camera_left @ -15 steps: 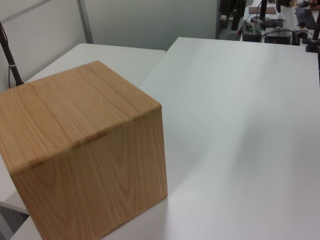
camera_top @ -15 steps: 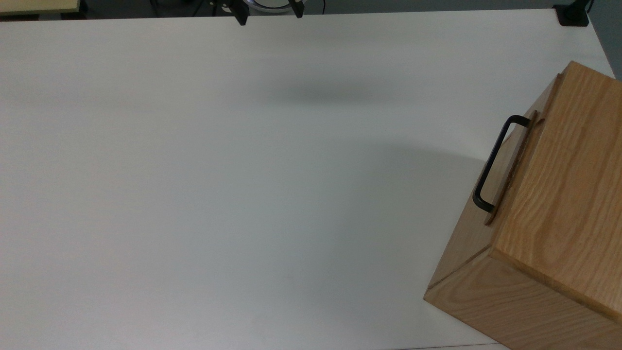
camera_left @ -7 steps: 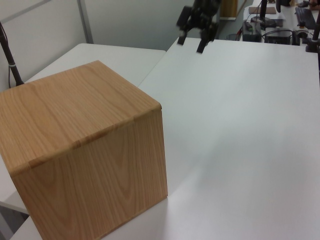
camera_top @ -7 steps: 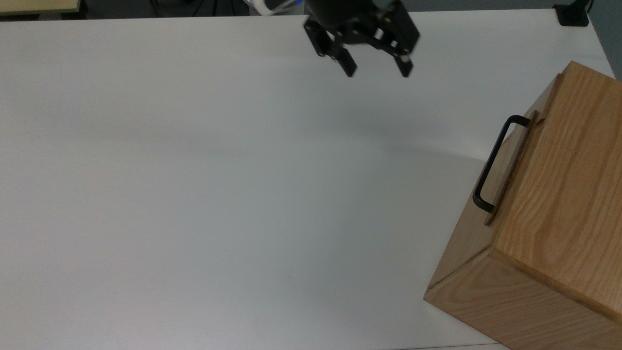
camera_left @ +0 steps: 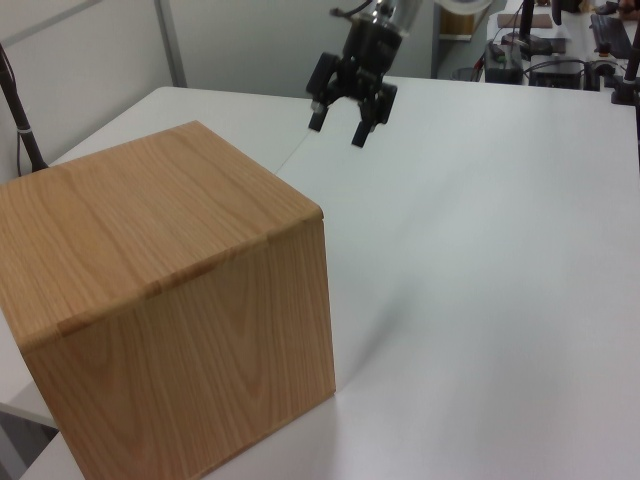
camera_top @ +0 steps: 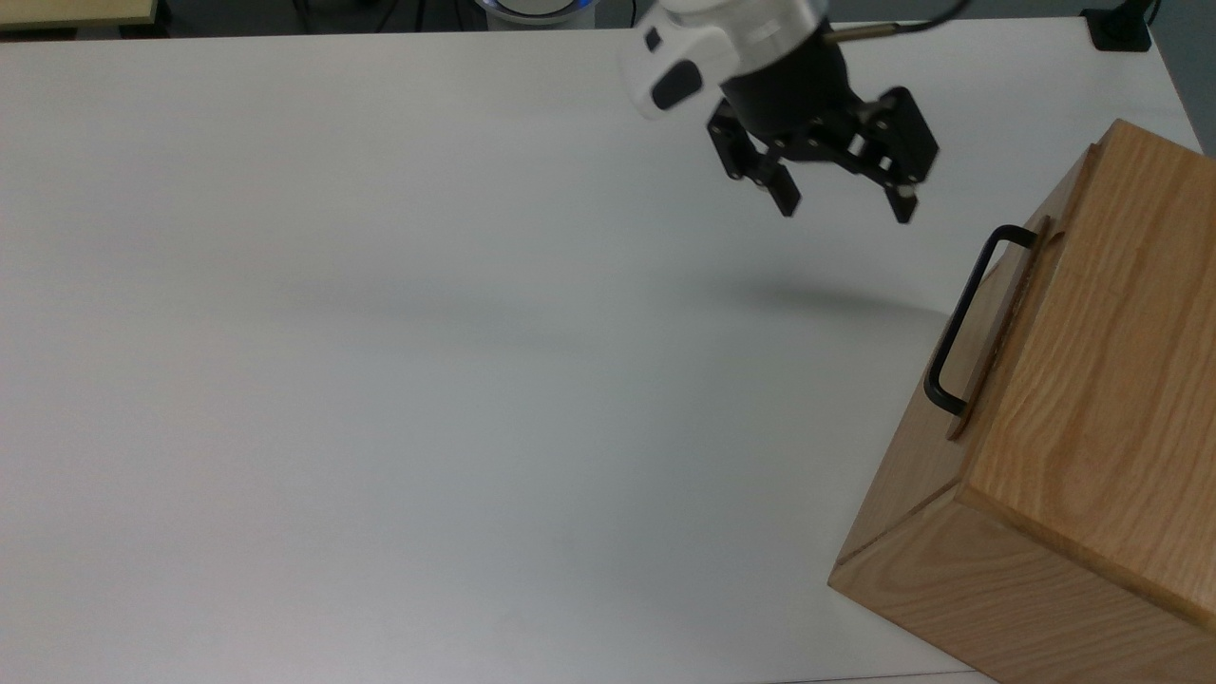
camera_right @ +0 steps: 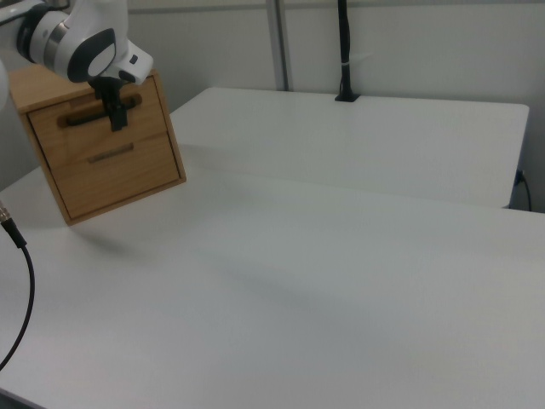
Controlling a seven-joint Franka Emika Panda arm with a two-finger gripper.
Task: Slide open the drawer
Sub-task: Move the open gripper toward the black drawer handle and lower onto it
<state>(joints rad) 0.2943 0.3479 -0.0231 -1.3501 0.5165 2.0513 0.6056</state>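
The drawer [camera_right: 100, 128] sits shut in the upper half of an oak cabinet [camera_top: 1092, 399] at the top view's right edge. Its black bar handle [camera_top: 967, 318] stands out from the flat front panel [camera_top: 1003, 328] and faces the top view's left. My gripper [camera_top: 844, 208] hangs open above the table, up and to the left of the handle in the top view, with nothing between its fingers. In the left view the gripper [camera_left: 337, 132] hovers beyond the cabinet [camera_left: 170, 300], whose solid sides hide the drawer. In the right view the gripper [camera_right: 115, 118] overlaps the handle [camera_right: 81, 118].
The cabinet stands on a wide white table [camera_top: 427, 380], near its right and front edges in the top view. A black clamp [camera_top: 1121, 28] sits at the table's far right corner. A black cable [camera_right: 21, 290] hangs at the right view's left edge.
The gripper has come in from the table's far edge and travelled right and down in the top view toward the cabinet, still open. The drawer has not moved.
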